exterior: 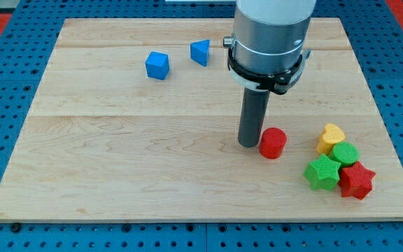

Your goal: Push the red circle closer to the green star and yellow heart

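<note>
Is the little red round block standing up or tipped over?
Standing up. The red circle shows its flat round top facing upward and sits flat on the board. My tip is right beside it, on the view's left.

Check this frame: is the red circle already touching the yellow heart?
No, bare board separates the red circle from the yellow heart at the view's right.

Arm housing (270, 38) cut off by the view's top edge, upper part unseen. Far edge of wooden board (187, 112) hidden behind the housing at 12 o'clock. Green block (345, 152) partly covered by green star (322, 172) at its 7 o'clock and red star (357, 180) at its 5 o'clock; shape not clear. Lower side of yellow heart (331, 137) masked by the green block. Contact between my tip (249, 144) and red circle (273, 143) at its 3 o'clock: cannot tell.
</note>
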Controlling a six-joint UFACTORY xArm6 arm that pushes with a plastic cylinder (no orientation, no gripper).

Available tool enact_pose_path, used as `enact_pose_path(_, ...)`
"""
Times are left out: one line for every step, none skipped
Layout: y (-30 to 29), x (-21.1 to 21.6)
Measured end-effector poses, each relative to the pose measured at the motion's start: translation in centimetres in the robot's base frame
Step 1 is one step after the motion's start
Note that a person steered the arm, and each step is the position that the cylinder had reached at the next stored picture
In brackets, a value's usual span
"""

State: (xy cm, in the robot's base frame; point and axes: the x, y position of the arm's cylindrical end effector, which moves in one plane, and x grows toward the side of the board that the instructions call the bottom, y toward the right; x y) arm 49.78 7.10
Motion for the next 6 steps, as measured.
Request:
enact_pose_path(1.7,0.0)
enact_pose_path(2.8,0.0)
enact_pose_path(3.8,0.0)
enact_pose_path(4.8,0.0)
enact_pose_path(5.9,0.0)
enact_pose_path(6.3,0.0)
